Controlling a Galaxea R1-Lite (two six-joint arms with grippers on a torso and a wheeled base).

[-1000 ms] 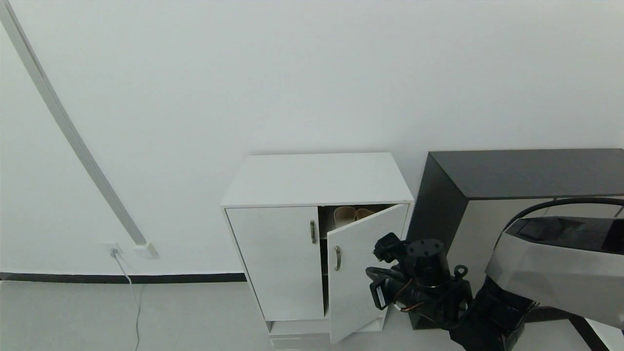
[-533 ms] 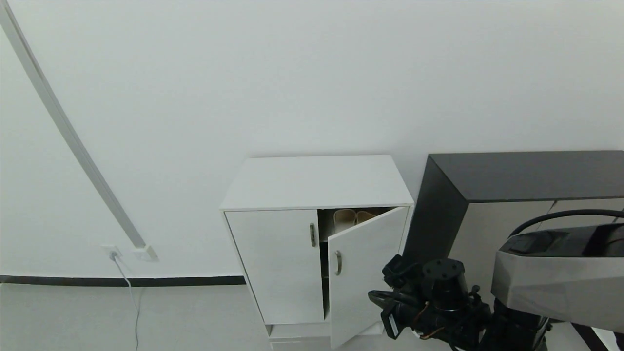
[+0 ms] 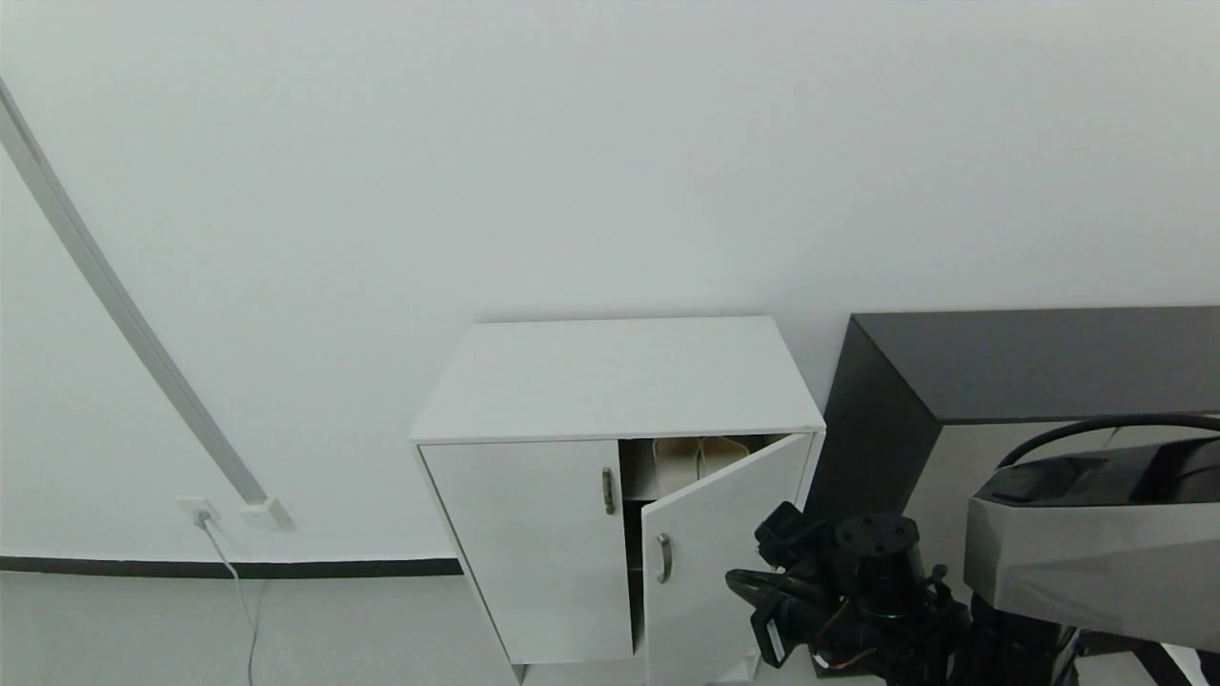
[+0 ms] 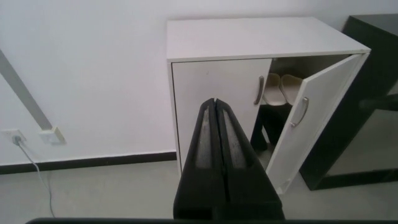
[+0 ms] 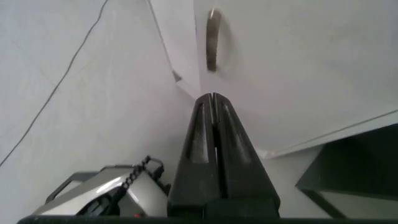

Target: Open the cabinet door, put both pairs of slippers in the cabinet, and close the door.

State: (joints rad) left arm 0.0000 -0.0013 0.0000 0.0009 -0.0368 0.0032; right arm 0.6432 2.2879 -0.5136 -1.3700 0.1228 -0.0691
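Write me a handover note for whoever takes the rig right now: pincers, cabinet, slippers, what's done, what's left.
Left pincer: shut, empty, held off in front of the cabinet.
Right pincer: shut, empty, close to the outer face of the right door, near its handle; I cannot tell if it touches.
Left door is shut; right door is ajar.
Beige slippers sit inside, near the top; a second pair cannot be made out.
Done: door opened, at least one pair in.
Left: confirm the second pair is in, then push the right door shut.
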